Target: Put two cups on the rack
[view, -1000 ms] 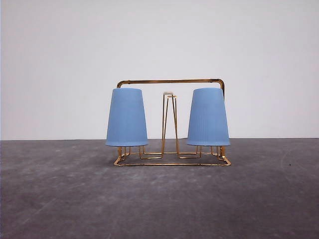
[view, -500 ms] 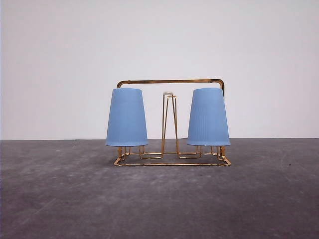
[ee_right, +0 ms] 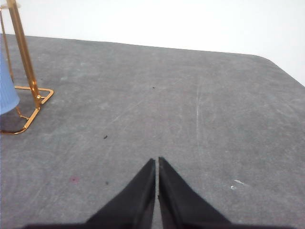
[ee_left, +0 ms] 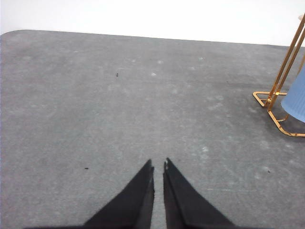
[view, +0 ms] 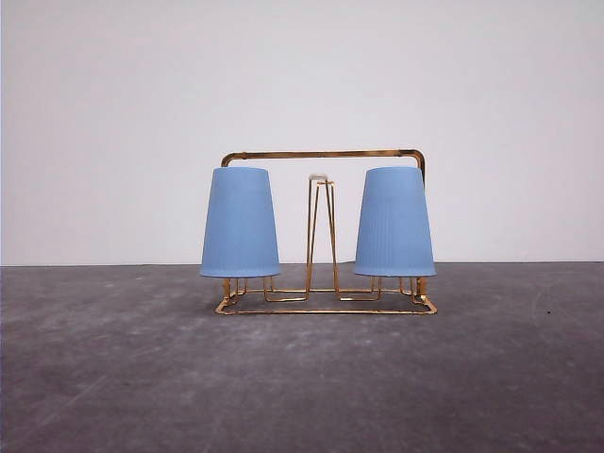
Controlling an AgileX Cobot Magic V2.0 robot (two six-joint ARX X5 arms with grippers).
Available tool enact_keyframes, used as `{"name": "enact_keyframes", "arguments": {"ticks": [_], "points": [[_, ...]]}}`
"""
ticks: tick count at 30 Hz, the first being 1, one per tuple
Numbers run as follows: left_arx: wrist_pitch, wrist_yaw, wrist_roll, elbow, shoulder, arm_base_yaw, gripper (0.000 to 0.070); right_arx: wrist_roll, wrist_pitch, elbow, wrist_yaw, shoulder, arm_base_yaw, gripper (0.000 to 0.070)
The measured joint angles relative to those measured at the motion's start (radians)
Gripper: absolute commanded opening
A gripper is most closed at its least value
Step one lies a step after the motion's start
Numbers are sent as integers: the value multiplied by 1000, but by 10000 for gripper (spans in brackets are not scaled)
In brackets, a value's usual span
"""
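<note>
Front view: the gold wire rack (view: 326, 304) stands on the grey counter (view: 302, 377), with one blue cup (view: 240, 223) upturned over its left prong and the other blue cup (view: 394, 222) upturned over its right prong; the middle prong (view: 320, 231), white-tipped, stands bare between them beneath the arched handle (view: 323, 154). Wrist views: the left hand (ee_left: 158, 166) is closed, fingertips nearly touching, holding nothing above bare counter; the right hand (ee_right: 157, 162) is likewise closed and empty, the rack off to its side
</note>
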Motion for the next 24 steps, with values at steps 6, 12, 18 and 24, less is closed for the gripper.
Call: {"name": "enact_keyframes", "arguments": {"ticks": [6, 12, 18, 24], "points": [[0, 0, 0, 0, 0, 0, 15, 0, 0, 0, 0, 0, 0, 7], [0, 0, 0, 0, 0, 0, 15, 0, 0, 0, 0, 0, 0, 7], [0, 0, 0, 0, 0, 0, 15, 0, 0, 0, 0, 0, 0, 7], [0, 0, 0, 0, 0, 0, 15, 0, 0, 0, 0, 0, 0, 7]]}}
